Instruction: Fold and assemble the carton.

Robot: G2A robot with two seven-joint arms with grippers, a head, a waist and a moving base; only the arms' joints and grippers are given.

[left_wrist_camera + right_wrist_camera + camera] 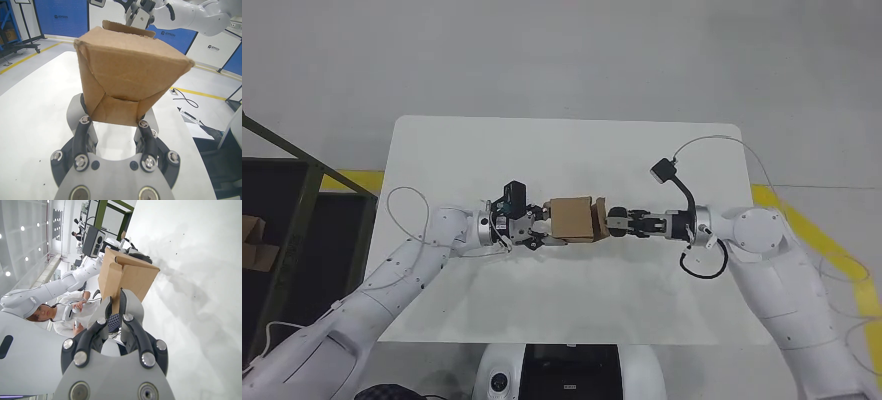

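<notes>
The brown cardboard carton (572,219) hung above the white table (542,150), body already squared up, left gripper (113,117) clamped across one end, right gripper (115,300) pinching the other end's loose flap (110,279), seemingly not yet closed.

A white table (542,290) is recorded at centre. A dark bin (322,240), in which cardboard pieces (254,245) are kept, is listed beside it. Yellow floor tape (354,180) is noted between them.
</notes>
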